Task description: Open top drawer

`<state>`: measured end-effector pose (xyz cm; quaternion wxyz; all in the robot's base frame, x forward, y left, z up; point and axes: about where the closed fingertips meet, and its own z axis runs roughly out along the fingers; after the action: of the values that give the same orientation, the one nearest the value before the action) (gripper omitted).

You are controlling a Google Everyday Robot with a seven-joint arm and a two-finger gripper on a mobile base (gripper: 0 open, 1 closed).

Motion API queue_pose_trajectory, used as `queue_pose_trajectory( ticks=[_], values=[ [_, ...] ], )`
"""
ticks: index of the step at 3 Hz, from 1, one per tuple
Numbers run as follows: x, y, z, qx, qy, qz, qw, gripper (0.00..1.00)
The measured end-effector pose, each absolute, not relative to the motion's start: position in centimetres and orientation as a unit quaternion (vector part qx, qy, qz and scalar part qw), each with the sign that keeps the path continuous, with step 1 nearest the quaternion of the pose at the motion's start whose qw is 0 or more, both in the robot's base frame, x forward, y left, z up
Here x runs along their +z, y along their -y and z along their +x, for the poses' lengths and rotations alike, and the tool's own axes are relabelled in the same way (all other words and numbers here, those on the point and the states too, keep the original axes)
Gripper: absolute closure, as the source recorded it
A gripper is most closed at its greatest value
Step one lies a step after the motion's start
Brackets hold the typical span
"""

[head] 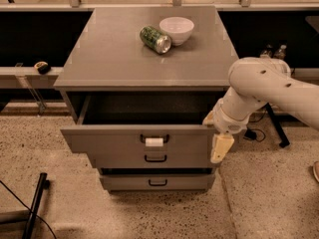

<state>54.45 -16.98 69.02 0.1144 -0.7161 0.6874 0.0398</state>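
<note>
The top drawer (114, 139) is the widest grey drawer of the cabinet and stands pulled out, with its dark inside (144, 108) showing. Its small black handle carries a white tag (154, 142). My gripper (220, 146) hangs from the white arm (259, 86) at the drawer front's right end, touching or very close to its corner. Two narrower grey drawers (155, 159) (157, 182) below it are shut.
On the cabinet top (109, 59) a green can (155, 39) lies on its side next to a white bowl (176, 30). A black pole (34, 203) lies on the floor at lower left. A black stand leg (276, 128) and cables are behind my arm.
</note>
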Motion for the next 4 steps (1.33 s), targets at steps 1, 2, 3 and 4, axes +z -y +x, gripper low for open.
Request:
queue_pose_trajectory(
  ticks=[1,2,3,4],
  values=[
    [70.1,16.3,53.0,0.046,-0.693,-0.710,0.115,0.11],
    [70.1,16.3,52.9,0.045,-0.693,-0.710,0.115,0.00],
    [70.1,16.3,52.9,0.045,-0.693,-0.710,0.115,0.00],
    [68.9,16.0,52.6,0.050,-0.686,-0.721,0.084,0.00]
  ],
)
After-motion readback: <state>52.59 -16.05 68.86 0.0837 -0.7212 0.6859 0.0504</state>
